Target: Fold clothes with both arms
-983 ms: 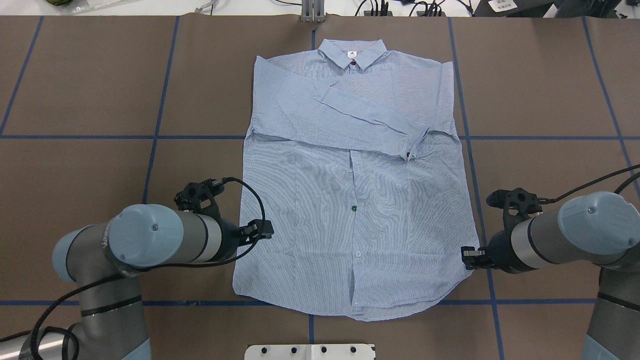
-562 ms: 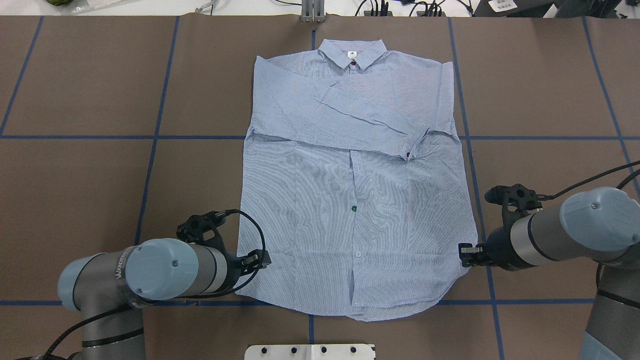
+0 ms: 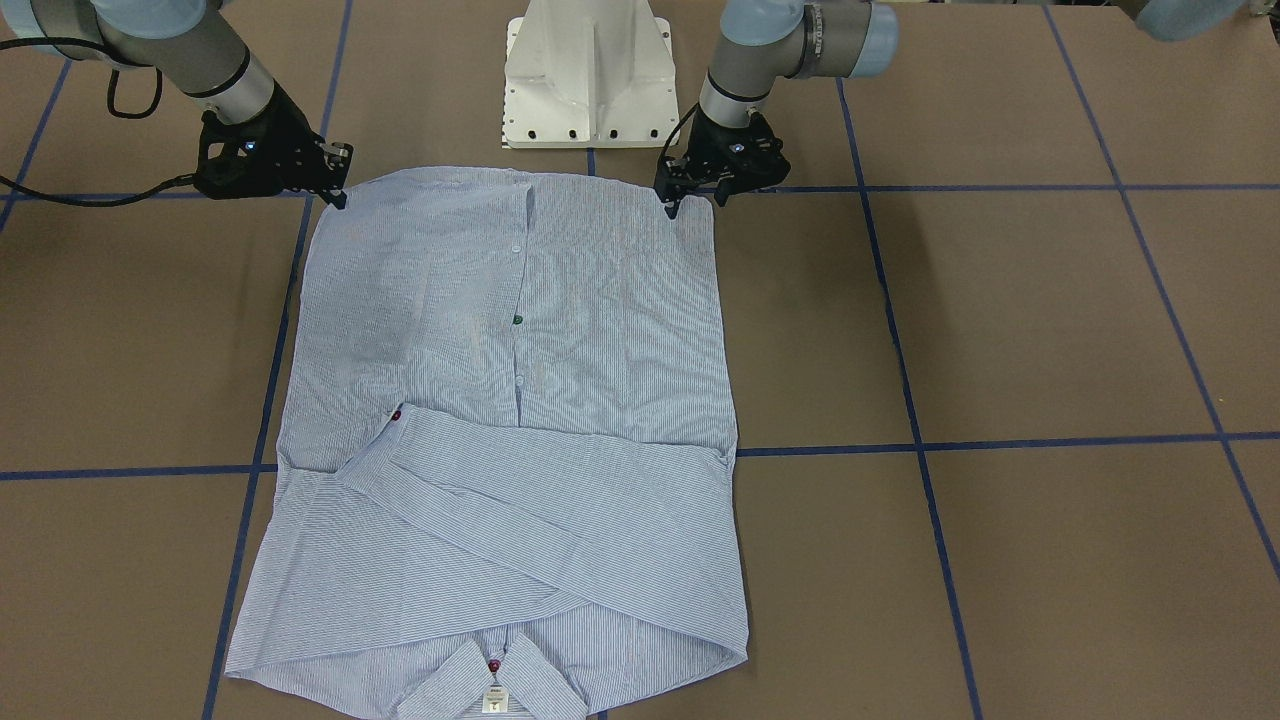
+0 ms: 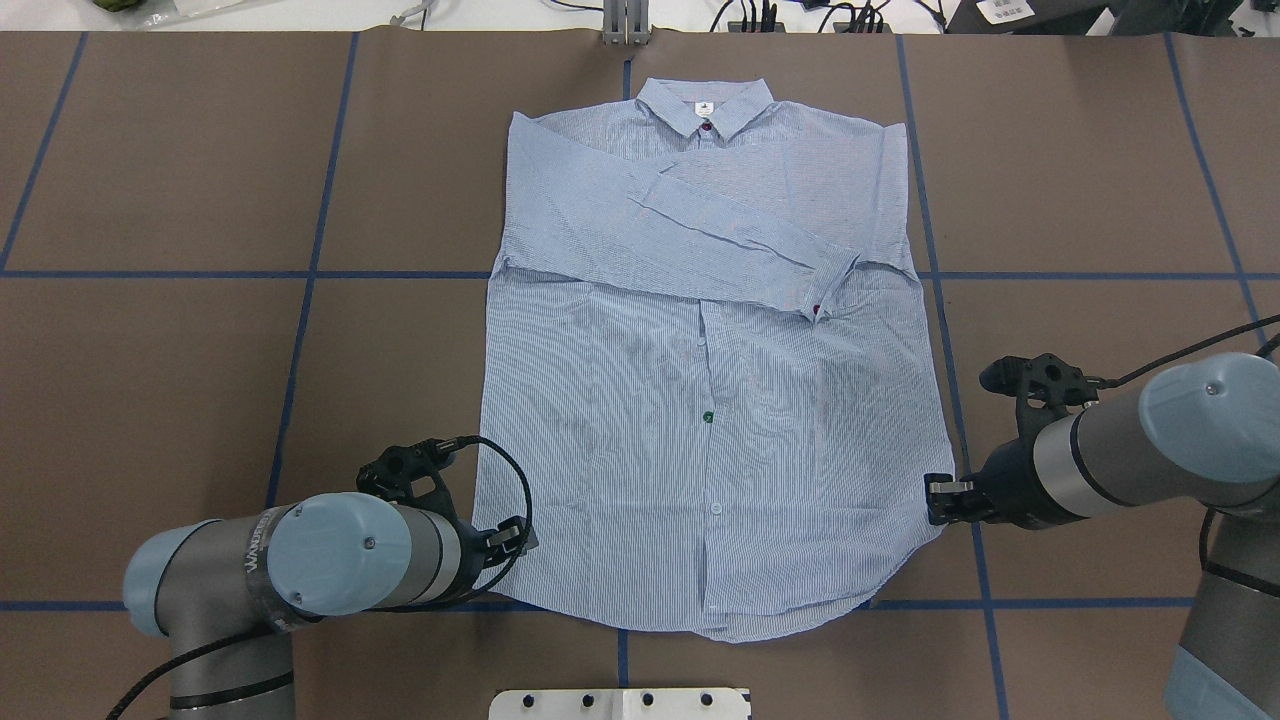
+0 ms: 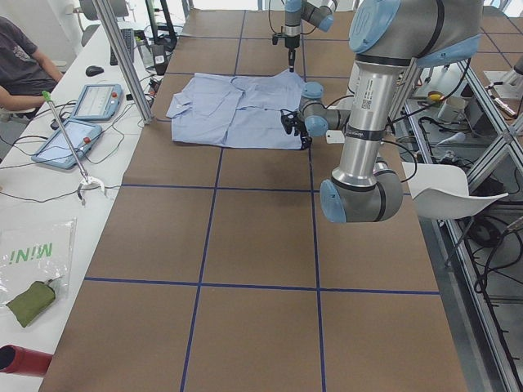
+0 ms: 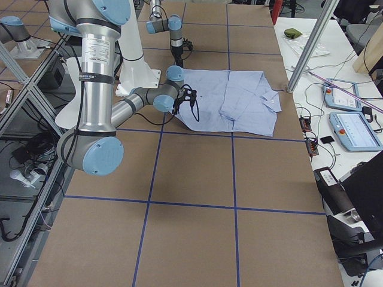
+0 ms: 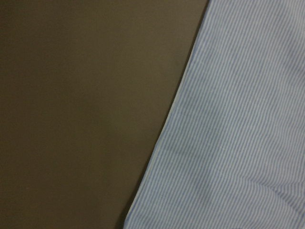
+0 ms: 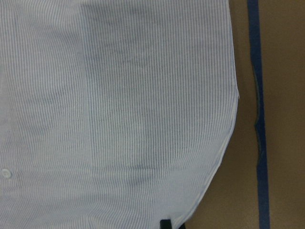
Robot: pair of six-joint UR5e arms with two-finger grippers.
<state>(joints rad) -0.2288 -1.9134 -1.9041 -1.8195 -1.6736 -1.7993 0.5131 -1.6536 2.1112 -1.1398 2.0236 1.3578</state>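
Listing, largest first.

- Tabletop (image 4: 150, 150): brown cover w/ blue tape grid (image 4: 310, 250).
- Shirt (image 4: 640, 450): blue-white pinstripe, lying flat, front up, mid-tabletop. Collar (image 4: 705, 100) twd far edge. Hem twd robot-side edge, just short of white pedestal base (image 3: 590, 70). Both sleeves folded across chest. Top one ends in a cuff (image 4: 835, 285) near the shirt's side on robot's right.
- Left arm (image 4: 330, 555): low over tabletop, at hem corner on robot's left.
- Right arm (image 4: 1150, 440): low at opposite side, beside shirt's lower side edge.
- Left gripper (image 3: 692, 203): points down, jaws apart, nothing held. One finger over the cloth at hem corner, other over bare cover. Contact w/ cloth: can't tell.
- Right gripper (image 4: 930, 500): jaws shut, most likely on the cloth edge. Tips at shirt's edge where side curves into hem. A tape line runs just beside it.
- Buttons on placket: red button (image 4: 707, 126) at collar, green button (image 4: 708, 416) mid-front, white button (image 4: 716, 508) nearer hem.
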